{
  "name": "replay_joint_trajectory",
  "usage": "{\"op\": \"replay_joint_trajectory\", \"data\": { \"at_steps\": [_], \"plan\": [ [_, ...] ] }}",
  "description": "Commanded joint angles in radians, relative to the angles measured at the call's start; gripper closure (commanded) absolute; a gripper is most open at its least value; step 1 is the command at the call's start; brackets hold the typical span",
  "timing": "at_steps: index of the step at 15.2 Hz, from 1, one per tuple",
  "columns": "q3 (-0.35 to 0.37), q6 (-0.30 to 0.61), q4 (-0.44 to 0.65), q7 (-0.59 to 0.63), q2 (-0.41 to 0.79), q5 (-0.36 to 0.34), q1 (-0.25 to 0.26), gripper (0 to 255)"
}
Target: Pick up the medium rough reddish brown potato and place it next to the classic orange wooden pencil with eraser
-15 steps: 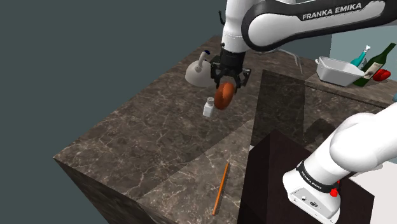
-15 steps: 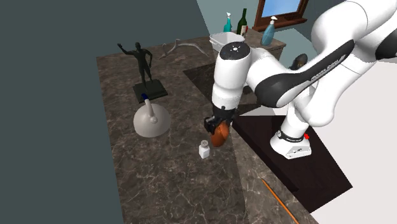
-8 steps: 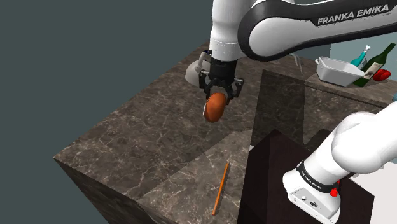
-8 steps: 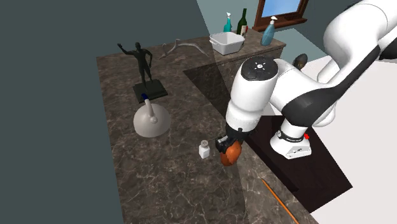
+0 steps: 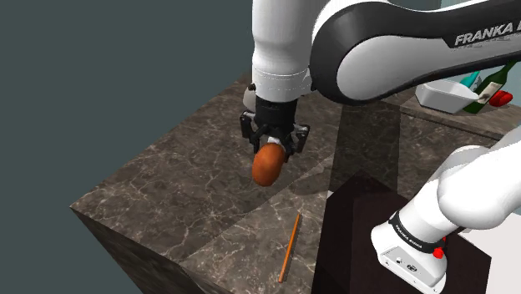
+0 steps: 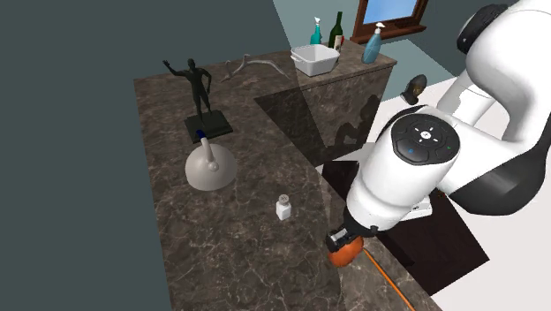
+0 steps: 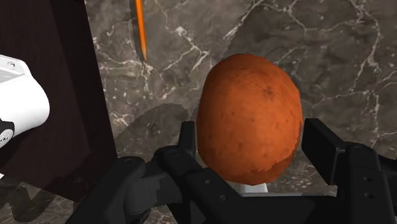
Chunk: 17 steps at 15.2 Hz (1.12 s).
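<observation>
gripper [image 5: 271, 144]: closed on the potato [image 5: 267, 164], your fingers pinch its sides
potato: mid-frame in shoulder view, hanging under the gripper
pencil [image 5: 289, 246]: lower centre on counter [image 5: 192, 175], apart from potato

A dark grey-green wall [image 5: 100, 67] takes up the upper left of the shoulder view. Below it a counter [image 5: 184, 175] of dark brown marble with pale veins runs from the centre down to the lower left, its front corner sharp. In the second exterior view the same counter turns a corner and runs to the right. At the upper right are a pale blue wall [image 6: 296, 13] and a brown-framed window [image 6: 402, 13]. A pale floor [image 6: 503, 292] shows at the lower right. The light is even.
</observation>
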Motion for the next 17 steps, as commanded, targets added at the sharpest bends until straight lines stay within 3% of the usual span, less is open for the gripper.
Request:
{"op": "replay_joint_trajectory", "data": {
  "at_steps": [1, 6, 17],
  "plan": [
    [0.041, -0.012, 0.044, 0.063, 0.040, -0.012, 0.012, 255],
    [0.154, -0.040, 0.174, 0.252, 0.182, -0.080, 0.053, 255],
    [0.163, 0.102, 0.068, 0.292, 0.236, -0.121, 0.060, 255]
  ]
}}
